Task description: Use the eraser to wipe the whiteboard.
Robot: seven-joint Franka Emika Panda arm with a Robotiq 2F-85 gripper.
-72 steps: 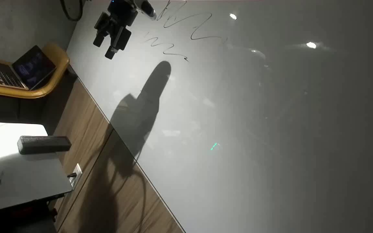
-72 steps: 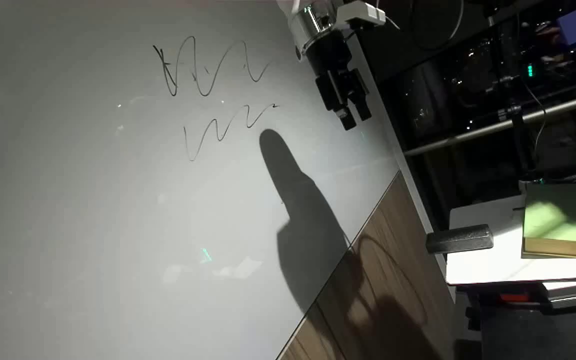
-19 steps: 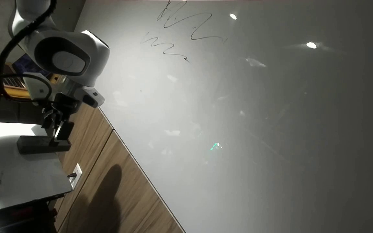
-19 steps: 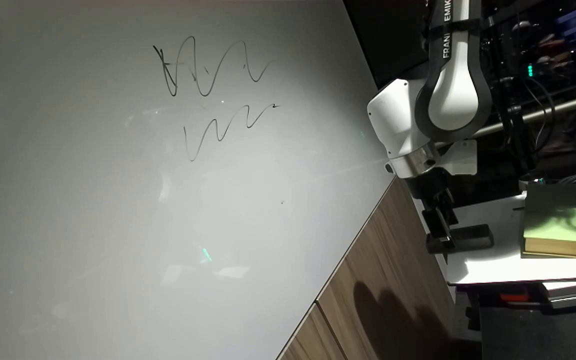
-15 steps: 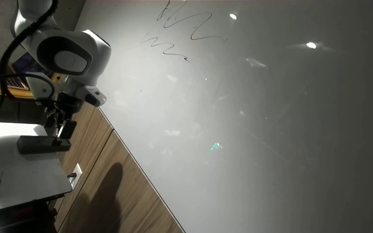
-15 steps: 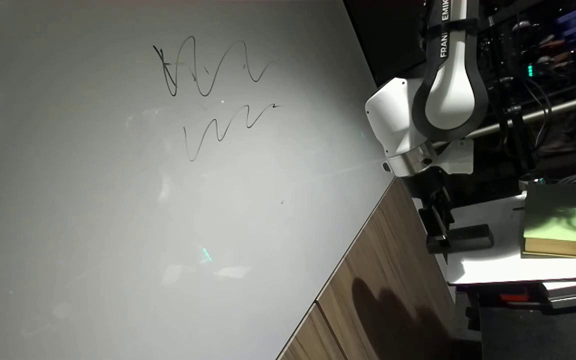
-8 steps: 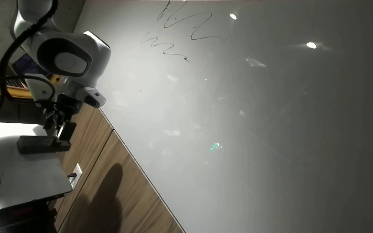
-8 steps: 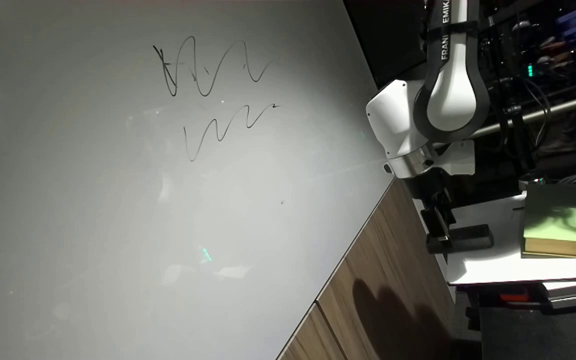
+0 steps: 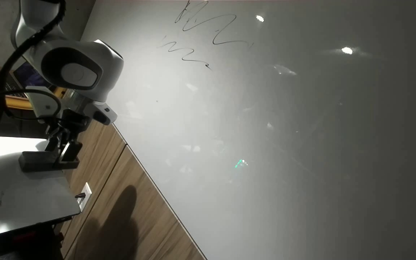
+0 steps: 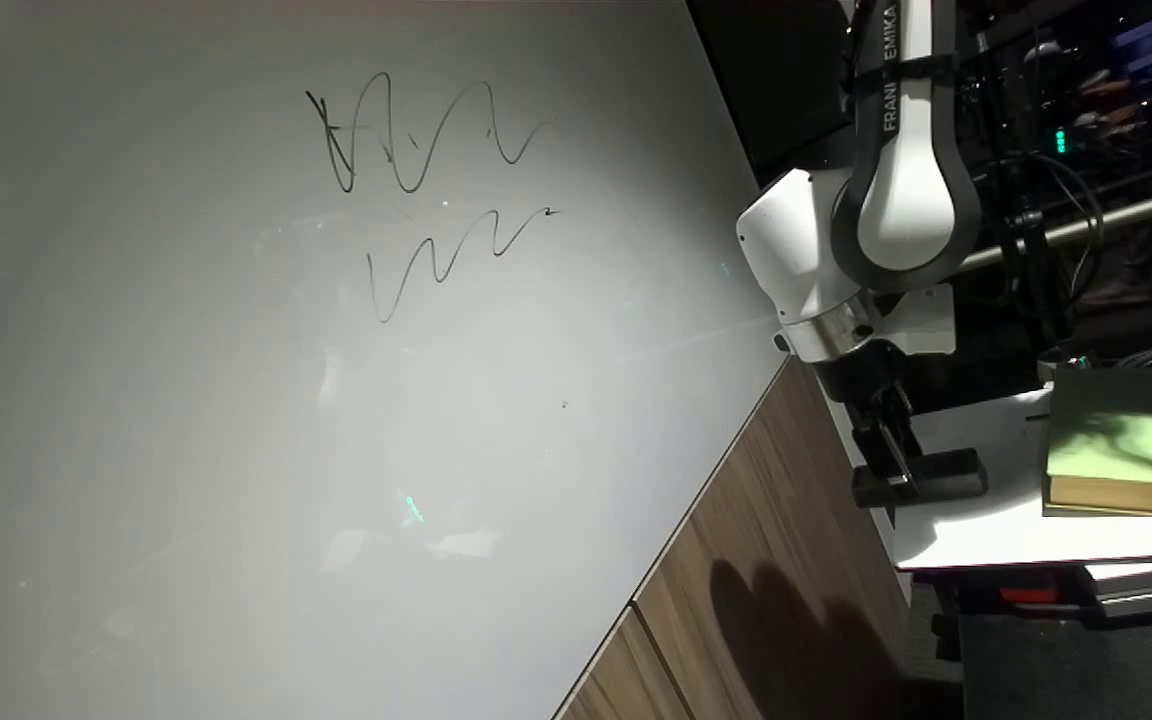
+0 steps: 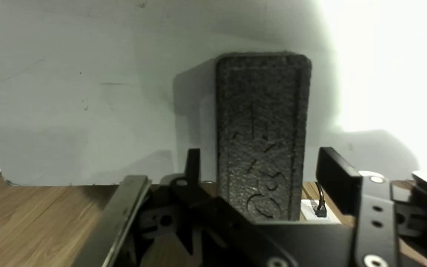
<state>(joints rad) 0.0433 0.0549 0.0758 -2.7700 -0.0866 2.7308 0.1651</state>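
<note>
Your gripper (image 11: pixel 260 167) is spread, fingers (image 11: pixel 336 181) either side of the eraser (image 11: pixel 261 100), and the wrist view gives you a gap both sides, so you're not pinching it. The eraser's lying on the white tabletop (image 11: pixel 69 111), with the end toward your gripper poking out past the edge. That green book (image 10: pixel 1131 420) sits near the eraser's far end. Over on your whiteboard (image 10: pixel 186 450) you've got pen scribbles (image 10: pixel 439 280), two wavy rows of them, visible in both exterior views btw.

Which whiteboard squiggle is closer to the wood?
The lower squiggle, with a dark dot at its right end in both exterior views; the upper squiggle sits farther from the wood panelling.
</note>
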